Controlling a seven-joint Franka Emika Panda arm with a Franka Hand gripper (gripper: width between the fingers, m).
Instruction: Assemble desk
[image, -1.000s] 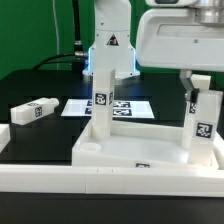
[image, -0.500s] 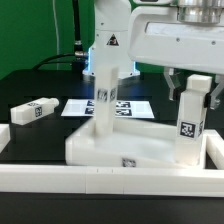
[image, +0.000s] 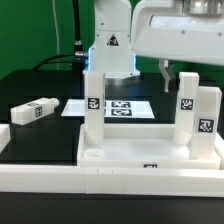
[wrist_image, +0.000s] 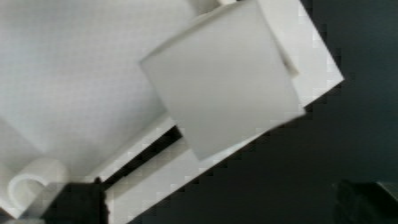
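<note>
Three legs (image: 95, 115) stand upright on the desk top (image: 115, 150), the gripper (image: 182, 68) hangs spread above it, clear of them, and the fourth leg (image: 33, 110), lying well apart from the desk top, likely needs fetching next.

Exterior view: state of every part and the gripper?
White plastic rimmed desk top: flat on table.
White block leg, exterior view's left: upright on top.
Rear leg, exterior view's right: upright, ungripped.
Front leg, exterior view's right: upright.
Loose white leg: lying on table.
Two-finger gripper: open, empty.
</note>
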